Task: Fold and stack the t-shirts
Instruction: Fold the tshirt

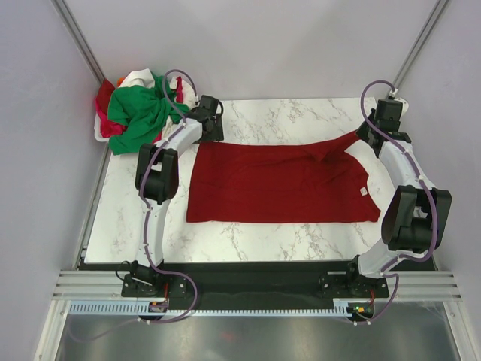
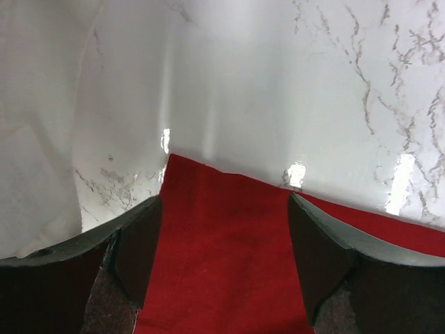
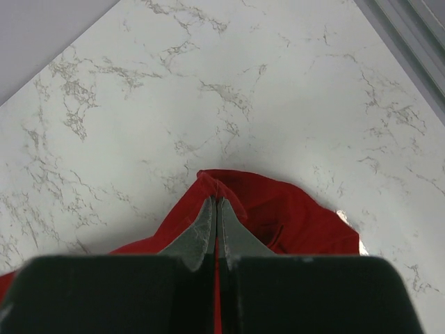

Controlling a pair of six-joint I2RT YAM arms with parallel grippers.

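Note:
A dark red t-shirt (image 1: 278, 184) lies spread flat across the marble table, with a small white tag (image 1: 364, 190) near its right end. My left gripper (image 1: 213, 129) is open over the shirt's far left corner; in the left wrist view the red cloth (image 2: 222, 264) lies between the spread fingers (image 2: 139, 243). My right gripper (image 1: 366, 135) is shut on the shirt's far right sleeve, pinching a raised fold of red cloth (image 3: 278, 216) between closed fingertips (image 3: 203, 223). A heap of green (image 1: 139, 109), white and pinkish-red shirts sits at the far left corner.
The marble table (image 1: 285, 116) has grey enclosure walls at the back and sides and metal corner posts (image 1: 75, 34). The heap of shirts hangs over the table's far left corner. A black strip and rail run along the near edge by the arm bases.

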